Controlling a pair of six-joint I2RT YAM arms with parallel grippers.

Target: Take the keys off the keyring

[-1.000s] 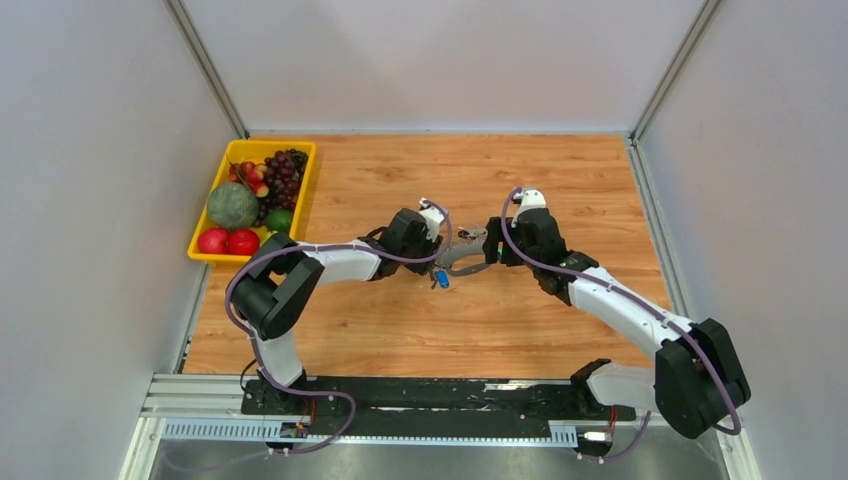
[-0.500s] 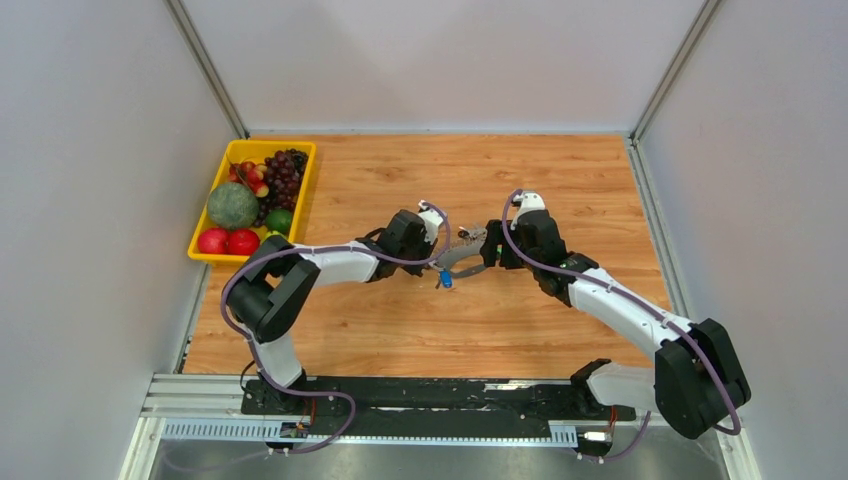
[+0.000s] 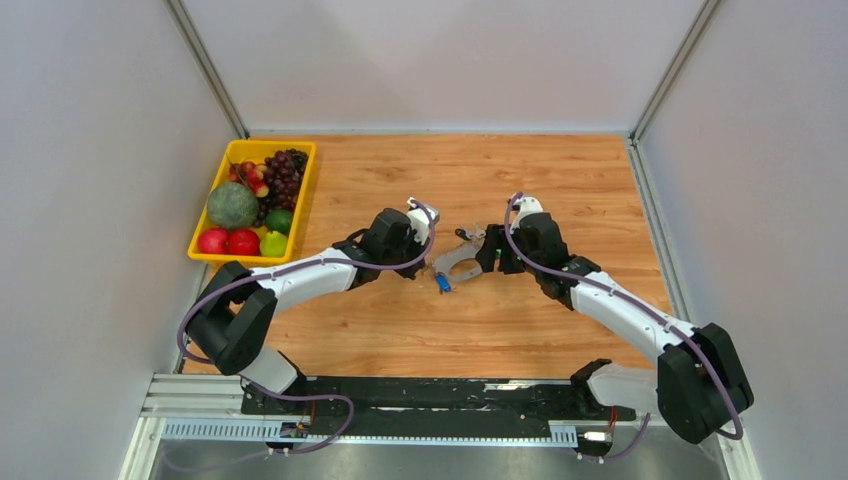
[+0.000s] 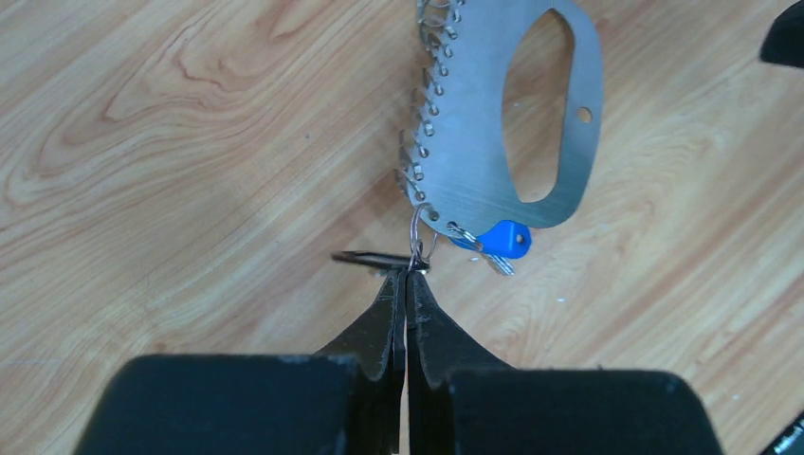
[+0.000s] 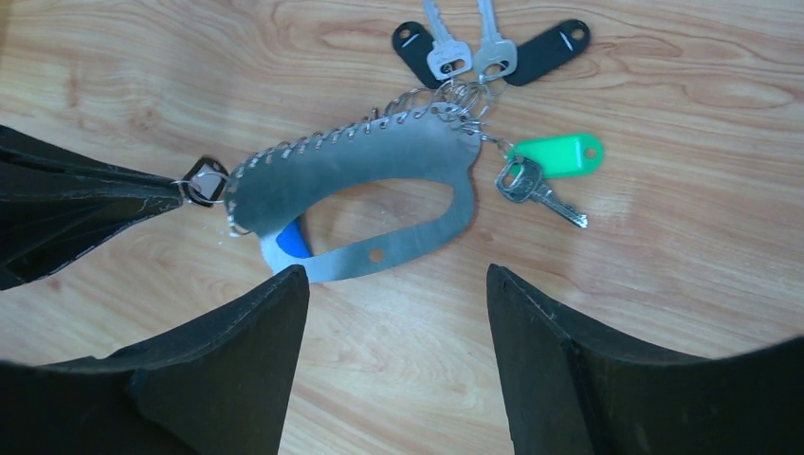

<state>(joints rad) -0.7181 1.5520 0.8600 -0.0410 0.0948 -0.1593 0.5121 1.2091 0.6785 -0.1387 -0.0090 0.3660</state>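
Note:
The keyring (image 3: 462, 266) is a flat grey metal oval with a big hole, lying on the wooden table between both grippers; it also shows in the left wrist view (image 4: 571, 114) and the right wrist view (image 5: 360, 171). My left gripper (image 4: 408, 270) is shut on a small ring at the keyring's end. A blue key (image 4: 502, 239) lies beside it. My right gripper (image 5: 393, 275) is open and empty, just short of the keyring's near edge. A green key (image 5: 559, 154) and two black keys (image 5: 555, 40) fan out at the other end.
A yellow tray (image 3: 303, 200) of fruit stands at the table's far left. Grey walls close in the table on the left, back and right.
My left arm has swung its elbow out to the left and drawn back and up, while the keyring has stayed in about the same place. The right gripper moved slightly toward the near edge.

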